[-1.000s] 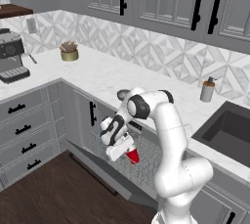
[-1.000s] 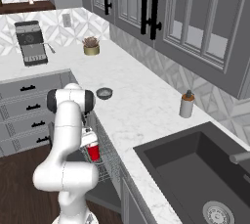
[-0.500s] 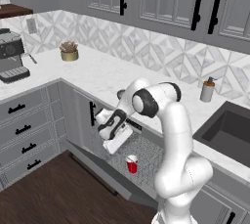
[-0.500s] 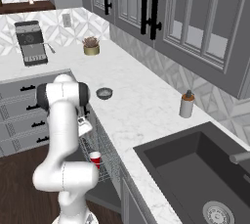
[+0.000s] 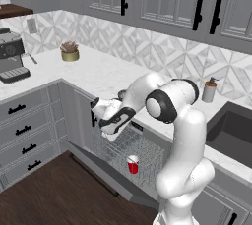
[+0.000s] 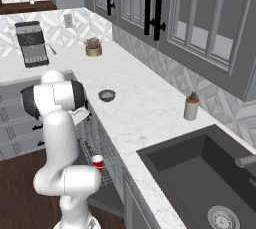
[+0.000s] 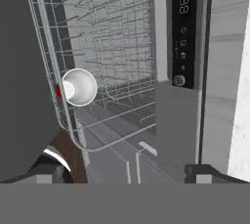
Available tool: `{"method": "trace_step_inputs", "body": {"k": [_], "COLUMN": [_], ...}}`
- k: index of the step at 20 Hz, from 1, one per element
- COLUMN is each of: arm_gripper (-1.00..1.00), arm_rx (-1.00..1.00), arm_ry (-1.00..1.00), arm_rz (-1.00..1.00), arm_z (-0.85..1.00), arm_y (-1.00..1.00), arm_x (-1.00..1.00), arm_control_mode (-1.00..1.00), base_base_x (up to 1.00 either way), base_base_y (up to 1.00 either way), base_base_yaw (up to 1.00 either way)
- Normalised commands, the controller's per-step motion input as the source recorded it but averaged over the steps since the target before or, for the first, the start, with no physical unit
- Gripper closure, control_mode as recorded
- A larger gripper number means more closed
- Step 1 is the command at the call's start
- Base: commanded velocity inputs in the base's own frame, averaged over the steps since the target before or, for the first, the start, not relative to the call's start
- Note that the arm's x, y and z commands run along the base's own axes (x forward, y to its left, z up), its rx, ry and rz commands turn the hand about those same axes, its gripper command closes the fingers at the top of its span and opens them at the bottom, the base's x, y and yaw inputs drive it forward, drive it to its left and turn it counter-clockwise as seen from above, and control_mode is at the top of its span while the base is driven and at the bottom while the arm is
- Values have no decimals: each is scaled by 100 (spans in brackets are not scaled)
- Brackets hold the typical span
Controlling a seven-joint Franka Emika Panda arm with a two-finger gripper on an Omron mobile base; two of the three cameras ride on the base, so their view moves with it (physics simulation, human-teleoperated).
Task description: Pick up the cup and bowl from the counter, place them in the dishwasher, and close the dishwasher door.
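A white robot arm reached over the open dishwasher (image 5: 129,146) in a grey kitchen, its hand (image 5: 98,116) spread wide and holding nothing, poised above the wire rack (image 6: 100,143) near the machine's upper front edge. The red cup (image 5: 133,164) stood upright inside the dishwasher, on the rack, with its white mouth facing up; from the hand's own camera it appeared as a pale disc with a sliver of red at its side (image 7: 77,87). The dishwasher door (image 5: 106,180) lay dropped open below the rack, towards the dark wood floor. The grey bowl (image 6: 106,95) sat on the white marble counter (image 6: 145,113) above and just behind the dishwasher, well apart from the hand.

By the look of it, the cup's part of the job was finished and the bowl's turn had come. The next move would call for the arm to lift clear of the rack and swing up over the counter's edge, then settle its open fingers around the bowl's low rim. A shallow dish of that kind offers little to grip, so the approach would need care.
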Motion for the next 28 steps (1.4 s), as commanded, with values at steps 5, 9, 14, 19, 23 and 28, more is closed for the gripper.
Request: {"method": "trace_step_inputs", "body": {"k": [5,9,14,19,23,28], "arm_gripper": [-100,-100,-100,-100,-100,-100], "arm_rx": [0,5,1,0,4,7], "arm_ry": [-1,0,0,0,0,1], "arm_rz": [0,0,0,0,0,0], "arm_z": [100,100,26,-9,-10,-18], "arm_y": [0,-4,-3,-11,-6,-6], "arm_x": [51,49,65,77,80,58], "arm_control_mode": [-100,-100,-100,-100,-100,-100], "base_base_x": [0,0,0,0,0,0], "base_base_y": [0,0,0,0,0,0], "base_base_yaw": [0,0,0,0,0,0]}}
